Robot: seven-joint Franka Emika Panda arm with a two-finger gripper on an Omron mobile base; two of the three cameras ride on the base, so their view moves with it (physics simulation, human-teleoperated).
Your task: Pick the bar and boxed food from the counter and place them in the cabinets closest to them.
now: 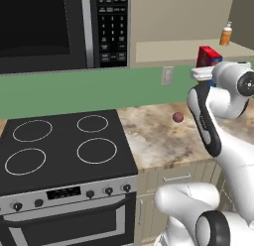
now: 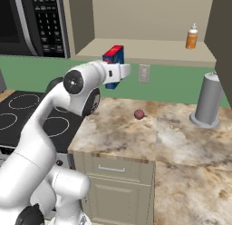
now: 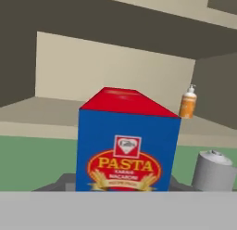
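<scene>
Red-topped, blue-faced boxed food (image 3: pixel 127 145) sits clamped in the gripper (image 2: pixel 118 73), lifted clear of the counter (image 2: pixel 136 133) to the lip of the open cabinets (image 2: pixel 149 51), upright so it can probably slide onto the shelf beside an orange bottle (image 2: pixel 192 36); a dark-red ball (image 2: pixel 139 114) lies on the stone below

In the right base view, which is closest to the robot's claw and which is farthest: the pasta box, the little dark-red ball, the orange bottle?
1. Pasta box: held in the gripper, at the open cabinet's front edge.
2. Dark-red ball: below, on the counter.
3. Orange bottle: far right on the cabinet shelf.
</scene>
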